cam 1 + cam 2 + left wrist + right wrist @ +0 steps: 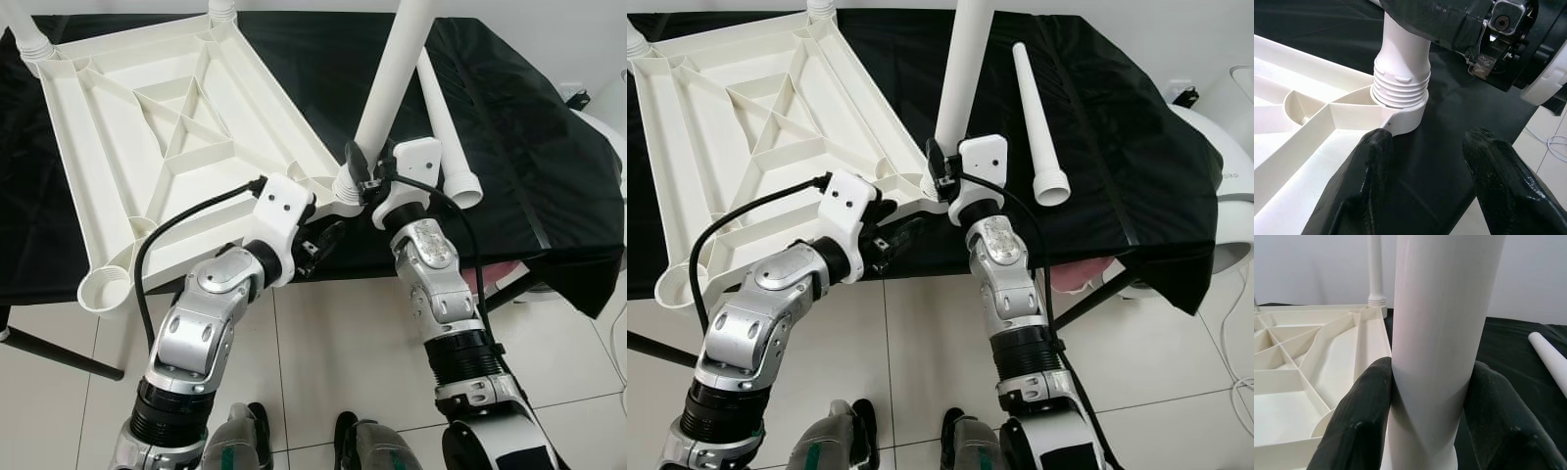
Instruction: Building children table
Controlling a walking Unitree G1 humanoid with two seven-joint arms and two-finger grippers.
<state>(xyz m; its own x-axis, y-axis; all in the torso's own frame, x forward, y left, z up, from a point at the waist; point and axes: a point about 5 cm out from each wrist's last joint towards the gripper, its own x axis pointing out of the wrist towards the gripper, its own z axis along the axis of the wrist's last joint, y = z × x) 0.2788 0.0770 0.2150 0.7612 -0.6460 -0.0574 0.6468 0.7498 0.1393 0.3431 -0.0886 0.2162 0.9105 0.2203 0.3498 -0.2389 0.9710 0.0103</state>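
Two end effectors are seen at the upturned tabletop (167,147) lying on the black-draped desk (529,127) in the left eye view; a loose leg (446,132) lies beside it. In the left wrist view, the left end effector (1427,183) is held open by the corner socket (1403,105). In the right wrist view, the right end effector (1427,418) is closed around the upright leg (1442,323).

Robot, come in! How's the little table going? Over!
Right gripper shut on table leg, standing in corner socket. Left gripper open beside tabletop corner. Spare leg lying loose. Nothing blocking.
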